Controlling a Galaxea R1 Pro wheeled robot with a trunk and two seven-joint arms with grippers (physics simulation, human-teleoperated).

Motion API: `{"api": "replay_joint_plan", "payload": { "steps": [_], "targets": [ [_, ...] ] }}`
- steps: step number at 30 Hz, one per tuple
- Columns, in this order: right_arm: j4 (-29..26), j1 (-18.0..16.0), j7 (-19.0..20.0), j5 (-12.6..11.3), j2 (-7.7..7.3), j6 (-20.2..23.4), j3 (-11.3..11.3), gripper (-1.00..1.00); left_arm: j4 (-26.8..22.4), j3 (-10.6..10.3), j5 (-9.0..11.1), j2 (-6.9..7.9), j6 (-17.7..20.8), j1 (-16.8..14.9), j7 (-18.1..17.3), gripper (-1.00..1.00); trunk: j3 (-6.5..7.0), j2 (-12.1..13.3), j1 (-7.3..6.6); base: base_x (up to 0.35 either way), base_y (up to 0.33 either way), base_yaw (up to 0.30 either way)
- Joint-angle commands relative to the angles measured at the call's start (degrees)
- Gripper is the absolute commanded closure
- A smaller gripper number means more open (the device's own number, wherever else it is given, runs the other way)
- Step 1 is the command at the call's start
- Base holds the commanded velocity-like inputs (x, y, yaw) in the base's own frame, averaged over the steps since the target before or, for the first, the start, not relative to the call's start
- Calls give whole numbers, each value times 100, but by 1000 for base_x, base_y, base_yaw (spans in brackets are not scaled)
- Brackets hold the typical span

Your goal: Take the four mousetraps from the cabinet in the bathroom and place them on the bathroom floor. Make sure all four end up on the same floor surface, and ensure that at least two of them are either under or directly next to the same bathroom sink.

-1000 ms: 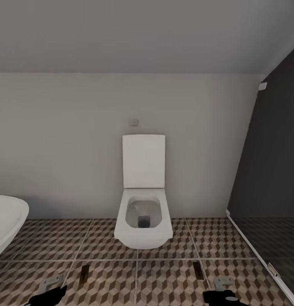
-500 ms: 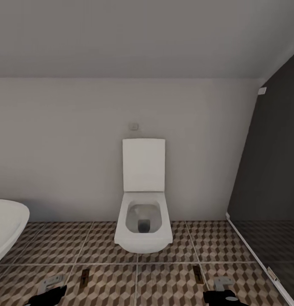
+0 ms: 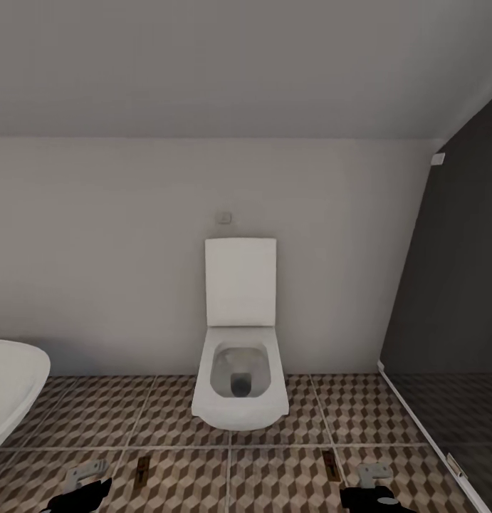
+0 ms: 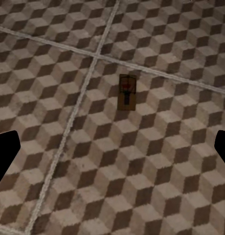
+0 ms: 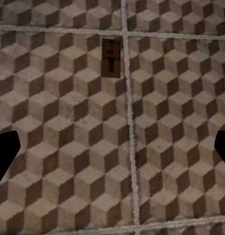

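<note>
A: Head view, left to right. Entries?

B: The sink (image 3: 14, 388), glossy white, rounded edge, at the far left. Low beside it, the left gripper (image 3: 78, 495): dark body, dark fingers. Just past it a mousetrap (image 3: 142, 472) lies flat on the bathroom floor (image 3: 89, 413), on the cube-pattern tile.

A: Centre?

B: White toilet (image 3: 239, 388) against the back wall, upright lid (image 3: 240, 283) raised, small wall button (image 3: 223, 217) above it.

A: Right side?

B: A second mousetrap (image 3: 331, 463) flat on the same tiled floor, in front of the toilet and to its right. The right gripper (image 3: 370, 491) sits low, just beside it. A dark glass partition (image 3: 452, 285) closes the right edge.

A: Finger state?

B: Left wrist view: dark fingertips (image 4: 5, 152) at the two side edges, wide apart, nothing between them but tile; the mousetrap (image 4: 127, 91) lies ahead, clear of the fingers, near a grout crossing. Right wrist view: the same, fingertips (image 5: 5, 154) spread and empty, with its mousetrap (image 5: 111, 58) beside a grout line.

A: Cabinet?

B: No entry.
</note>
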Motion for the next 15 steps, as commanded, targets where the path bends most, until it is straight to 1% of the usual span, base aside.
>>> {"api": "replay_joint_plan", "payload": {
  "steps": [1,15],
  "targets": [
    [28,-11,-25,61,-1,-43,-48,-100,9,-46,60,1,-26,-5,-27,-100,-6,-3,-1,0,0,0],
    [28,-11,-25,61,-2,-43,-48,-100,17,-54,60,1,-91,-5,-35,-100,-6,-3,-1,0,0,0]
  ]
}}
